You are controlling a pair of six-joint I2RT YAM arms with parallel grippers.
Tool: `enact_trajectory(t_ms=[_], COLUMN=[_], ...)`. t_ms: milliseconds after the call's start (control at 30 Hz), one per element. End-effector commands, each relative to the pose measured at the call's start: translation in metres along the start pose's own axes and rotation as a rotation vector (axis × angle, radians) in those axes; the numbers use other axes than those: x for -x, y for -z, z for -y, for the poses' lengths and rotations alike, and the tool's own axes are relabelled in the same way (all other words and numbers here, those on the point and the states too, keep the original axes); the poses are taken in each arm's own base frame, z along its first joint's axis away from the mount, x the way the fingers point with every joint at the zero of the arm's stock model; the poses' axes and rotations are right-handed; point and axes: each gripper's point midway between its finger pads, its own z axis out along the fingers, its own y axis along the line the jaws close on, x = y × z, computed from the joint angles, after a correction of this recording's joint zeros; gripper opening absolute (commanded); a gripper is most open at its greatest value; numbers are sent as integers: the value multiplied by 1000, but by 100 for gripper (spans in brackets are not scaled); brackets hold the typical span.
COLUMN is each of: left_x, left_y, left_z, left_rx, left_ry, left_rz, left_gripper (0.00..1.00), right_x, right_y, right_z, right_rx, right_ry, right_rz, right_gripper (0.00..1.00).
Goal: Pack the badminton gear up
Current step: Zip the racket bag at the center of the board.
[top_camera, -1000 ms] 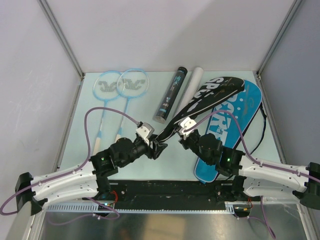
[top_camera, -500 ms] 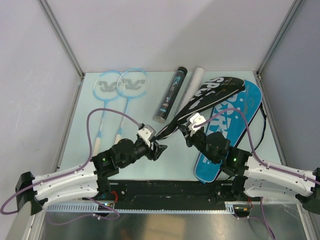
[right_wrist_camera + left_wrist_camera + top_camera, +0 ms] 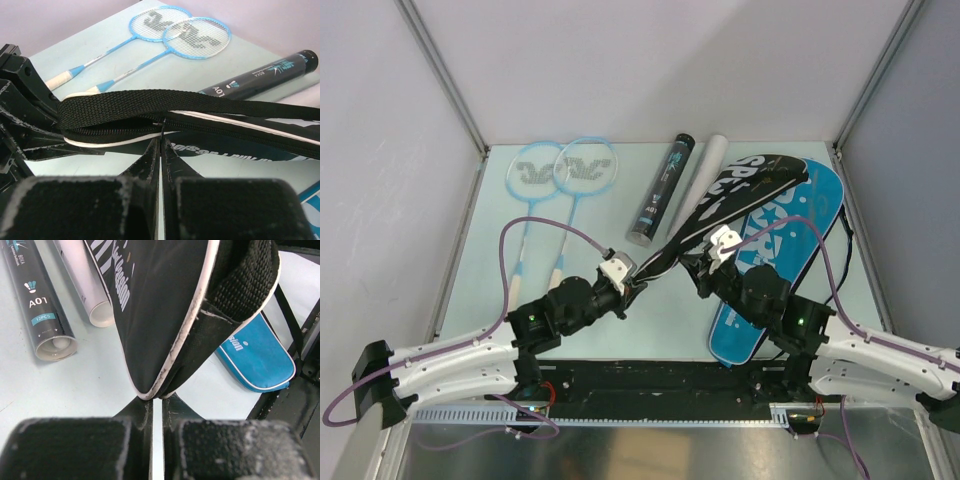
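Right wrist view: the right gripper (image 3: 160,150) has its fingers drawn almost together. They nip the zip seam of the black bag (image 3: 230,127) just beneath the black strap (image 3: 140,102) that runs across the middle of the frame. The left wrist view shows the left gripper (image 3: 156,405) equally narrow, pinching the bag's pointed handle end at the bottom centre.

From the top view, over the last second the right gripper has slid up and to the right along the bag's edge, away from the left one, which has hardly shifted. This looks like the zip being run along while the left gripper anchors the tip (whether the zip is opening or closing I cannot tell).

The bag lies diagonally from the centre towards the upper right, partly over the blue bag (image 3: 790,230). The two blue rackets (image 3: 565,170) lie at the upper left, with the black tube (image 3: 660,195) and white tube (image 3: 705,165) at the upper middle. All of these are still out, so most of the packing remains.

Both arms reach in low from the bottom corners, with their forearms slanting inward and their wrists meeting near the centre.
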Motion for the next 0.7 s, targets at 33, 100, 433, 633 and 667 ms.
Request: enact_trajectory(t_ms=[33, 100, 433, 633, 667], left_x=[47, 48, 46, 46, 47], left_y=[-1, -2, -15, -16, -16], left_z=[6, 7, 13, 11, 10], left_rx=[-21, -23, -38, -19, -14], left_ry=[5, 6, 21, 38, 40], left_rz=[135, 134, 98, 95, 96], left_gripper=[0, 0, 0, 0, 0], right_x=[43, 43, 38, 35, 32], right_y=[12, 15, 24, 30, 31], right_z=[-33, -47, -96, -116, -121], right_rx=[182, 245, 432, 531, 559], right_ry=[-83, -82, -4, 16, 15], right_rz=[99, 97, 89, 81, 68], right_gripper=[0, 0, 0, 0, 0])
